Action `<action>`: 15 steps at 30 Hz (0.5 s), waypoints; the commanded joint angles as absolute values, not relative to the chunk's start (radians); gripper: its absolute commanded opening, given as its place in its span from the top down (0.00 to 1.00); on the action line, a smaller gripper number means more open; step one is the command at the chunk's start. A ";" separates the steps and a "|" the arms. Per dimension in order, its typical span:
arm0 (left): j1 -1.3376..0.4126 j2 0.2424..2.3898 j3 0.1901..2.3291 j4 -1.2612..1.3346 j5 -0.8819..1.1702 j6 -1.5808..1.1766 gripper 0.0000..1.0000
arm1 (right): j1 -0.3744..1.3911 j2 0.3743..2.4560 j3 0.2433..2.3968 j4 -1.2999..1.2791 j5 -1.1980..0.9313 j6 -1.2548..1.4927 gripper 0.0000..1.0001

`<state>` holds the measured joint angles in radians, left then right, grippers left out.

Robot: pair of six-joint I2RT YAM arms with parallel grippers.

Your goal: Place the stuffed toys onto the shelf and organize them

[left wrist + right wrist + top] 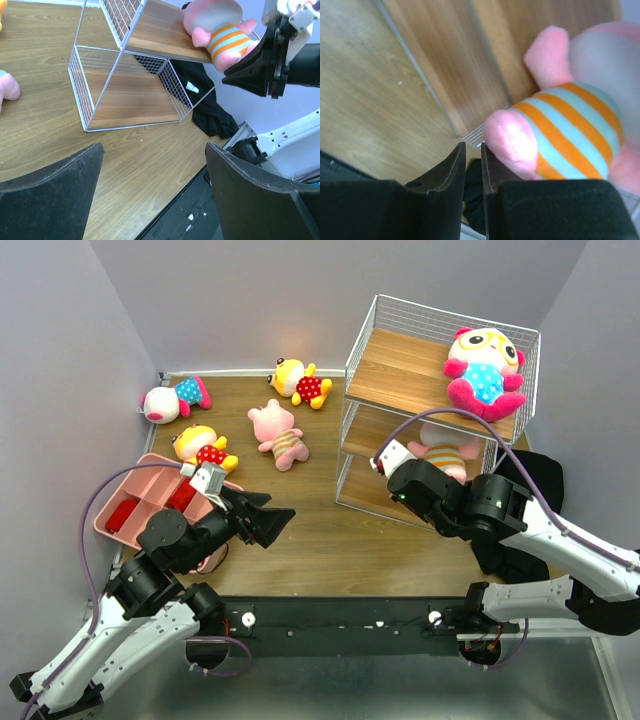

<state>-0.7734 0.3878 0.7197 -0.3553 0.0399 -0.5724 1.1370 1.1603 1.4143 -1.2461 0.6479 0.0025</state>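
Your right hand is just a narrow slit, gripping nothing, right beside the striped pig on the shelf middle tier. Your left hand is wide open and empty, lower left. The white-faced toy sits on the top tier.

The left arm and right arm combine white link shells with black joint housings. Behind the jaws of each, a purple cable loops free of the links. The fingers are matte black wedges with flat inner faces.
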 commanded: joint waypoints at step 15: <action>-0.769 0.371 0.695 -0.359 0.014 -0.568 0.07 | 0.996 1.089 1.296 -0.974 0.839 -0.130 0.75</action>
